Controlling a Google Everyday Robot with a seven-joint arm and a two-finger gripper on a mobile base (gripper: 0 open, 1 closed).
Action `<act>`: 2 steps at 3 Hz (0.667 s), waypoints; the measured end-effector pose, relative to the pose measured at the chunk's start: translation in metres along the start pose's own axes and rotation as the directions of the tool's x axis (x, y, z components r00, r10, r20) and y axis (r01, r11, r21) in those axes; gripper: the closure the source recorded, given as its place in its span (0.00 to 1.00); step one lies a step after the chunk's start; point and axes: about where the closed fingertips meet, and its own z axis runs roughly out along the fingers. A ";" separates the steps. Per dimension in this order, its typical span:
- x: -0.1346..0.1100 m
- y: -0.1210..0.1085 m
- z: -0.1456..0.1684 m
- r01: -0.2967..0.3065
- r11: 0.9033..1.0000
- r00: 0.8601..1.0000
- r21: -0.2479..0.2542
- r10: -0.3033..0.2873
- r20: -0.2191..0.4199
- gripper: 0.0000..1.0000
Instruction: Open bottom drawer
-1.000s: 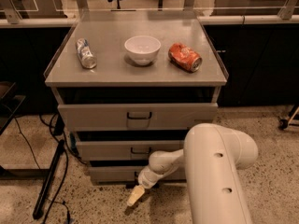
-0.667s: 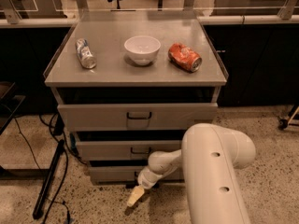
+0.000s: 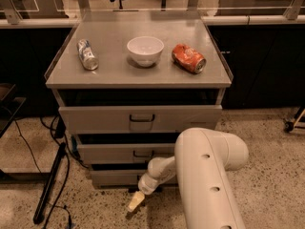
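Observation:
The bottom drawer [image 3: 110, 177] is the slim grey front at the foot of the grey cabinet, just above the floor. Its front sits roughly in line with the middle drawer above it. Its centre handle is hidden behind my wrist. My gripper [image 3: 135, 202] has cream-coloured tips and hangs low over the speckled floor, just in front of and slightly below the bottom drawer's front, near its middle. My thick white arm [image 3: 209, 175] reaches in from the lower right and covers the drawer's right part.
The top drawer [image 3: 95, 119] and middle drawer [image 3: 109, 152] have dark centre handles. On the cabinet top lie a crushed silver can [image 3: 87, 54], a white bowl [image 3: 145, 50] and a red can [image 3: 189, 57]. A black pole and cables [image 3: 50, 185] lie on the floor at left.
The big arm link has shifted slightly to the left. The gripper has moved slightly lower, still before the bottom drawer.

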 end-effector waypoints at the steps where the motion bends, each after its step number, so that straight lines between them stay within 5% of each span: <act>1: -0.006 -0.014 0.015 -0.001 1.000 1.000 0.021 0.001 0.000 0.00; 2: -0.006 -0.016 0.023 0.006 1.000 1.000 0.016 -0.006 -0.010 0.00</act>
